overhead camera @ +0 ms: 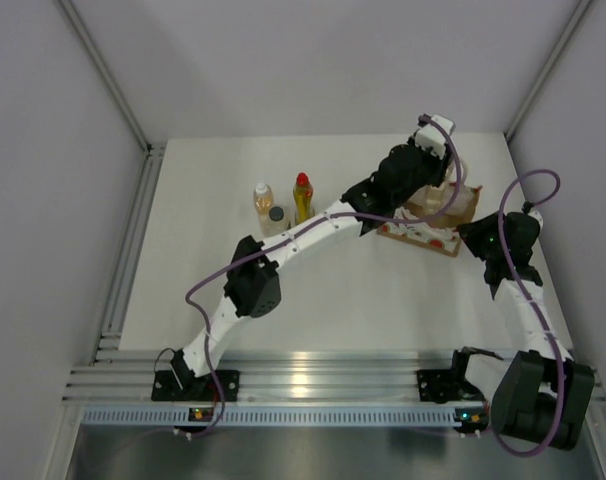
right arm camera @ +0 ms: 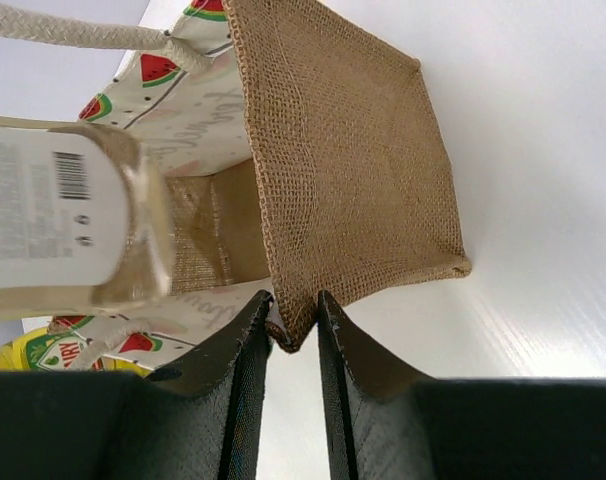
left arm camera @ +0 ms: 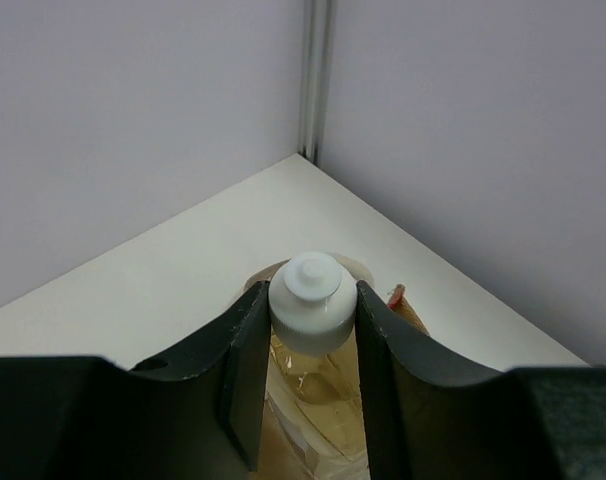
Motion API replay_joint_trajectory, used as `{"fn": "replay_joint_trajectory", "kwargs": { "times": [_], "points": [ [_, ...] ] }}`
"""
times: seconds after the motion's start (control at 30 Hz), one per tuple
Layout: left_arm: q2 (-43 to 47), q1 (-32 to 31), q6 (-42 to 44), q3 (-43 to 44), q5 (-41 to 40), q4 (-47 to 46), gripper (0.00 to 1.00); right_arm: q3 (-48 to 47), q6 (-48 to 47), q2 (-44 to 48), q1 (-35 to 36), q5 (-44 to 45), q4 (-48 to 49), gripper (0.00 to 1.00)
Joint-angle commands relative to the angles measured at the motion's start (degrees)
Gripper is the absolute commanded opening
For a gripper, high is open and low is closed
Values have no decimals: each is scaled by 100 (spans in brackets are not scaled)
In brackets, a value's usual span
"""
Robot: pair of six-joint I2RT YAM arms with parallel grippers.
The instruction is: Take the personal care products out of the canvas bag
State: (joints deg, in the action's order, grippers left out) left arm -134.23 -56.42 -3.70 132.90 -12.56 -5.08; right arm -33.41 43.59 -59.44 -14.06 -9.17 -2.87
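The canvas bag point(overhead camera: 435, 218) stands at the back right, brown with a white watermelon-print panel. My left gripper point(overhead camera: 433, 172) is above its mouth, shut on the white cap point(left arm camera: 308, 283) of a clear amber bottle point(right arm camera: 73, 220), whose base hangs at the bag's opening. My right gripper point(right arm camera: 295, 312) is shut on a corner of the bag's brown rim point(right arm camera: 301, 300); it also shows in the top view point(overhead camera: 477, 232). On the table to the left stand an amber bottle with a white cap point(overhead camera: 263, 199), a yellow bottle with a red cap point(overhead camera: 302, 197) and a clear bottle with a dark grey cap point(overhead camera: 276, 219).
White walls enclose the table point(overhead camera: 333, 300) on the left, back and right; the back right corner post point(left arm camera: 316, 80) is close behind the bag. The left arm's links point(overhead camera: 283, 250) stretch diagonally across the middle. An aluminium rail point(overhead camera: 313, 385) runs along the near edge.
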Motion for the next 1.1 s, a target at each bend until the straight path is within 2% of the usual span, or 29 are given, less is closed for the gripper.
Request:
{"fn": "replay_joint_trajectory", "kwargs": {
  "times": [0.0,0.33,0.53,0.63,0.83,0.87,1.07],
  "points": [
    [1092,316,-209,184,-344,-1074,0,-61,-114,-85,-79,214,-29,23],
    [1786,1062,-245,114,-572,-670,0,-104,-149,-147,-70,240,-38,23],
    [2480,1738,-254,-378,-695,-459,0,-131,-185,-235,-70,258,-29,23],
    [2858,2107,-201,-835,-879,-432,0,-148,-193,-244,-70,258,-29,23],
    [3965,2811,-130,-2477,-1143,-590,0,-166,-193,-305,-70,188,-29,23],
    [4227,2925,-226,-2880,-1205,-634,0,-175,-185,-331,-70,144,-29,23],
    [4968,3568,-561,-4069,-1538,-634,0,-227,-167,-314,-79,64,-29,23]
  ]
}}
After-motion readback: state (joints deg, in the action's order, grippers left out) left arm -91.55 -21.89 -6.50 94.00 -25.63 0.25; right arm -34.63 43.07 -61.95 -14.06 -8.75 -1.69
